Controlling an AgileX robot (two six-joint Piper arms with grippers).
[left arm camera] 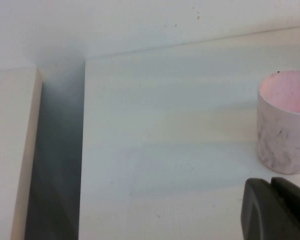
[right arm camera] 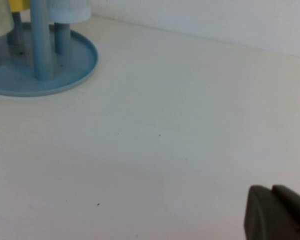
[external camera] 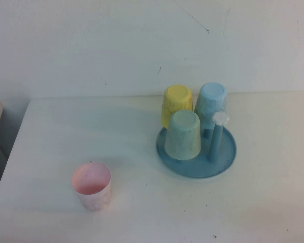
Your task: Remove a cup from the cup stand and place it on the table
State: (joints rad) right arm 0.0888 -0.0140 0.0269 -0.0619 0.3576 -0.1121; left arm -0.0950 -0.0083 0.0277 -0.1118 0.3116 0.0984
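The pale pink speckled cup (external camera: 92, 185) stands upright on the white table (external camera: 142, 212), at the front left, well apart from the cup stand (external camera: 224, 163). It also shows in the left wrist view (left arm camera: 285, 122). The blue stand holds a yellow cup (external camera: 177, 104), a mint green cup (external camera: 183, 134) and a light blue cup (external camera: 211, 103), all upside down on pegs; one white-capped peg (external camera: 217, 134) is bare. My left gripper (left arm camera: 271, 184) is shut and empty, close to the pink cup. My right gripper (right arm camera: 271, 190) is shut and empty, away from the stand (right arm camera: 65, 75). Neither gripper shows in the high view.
The table's left edge (left arm camera: 83, 150) borders a dark gap beside another pale surface (left arm camera: 10, 150). A white wall (external camera: 142, 40) rises behind the table.
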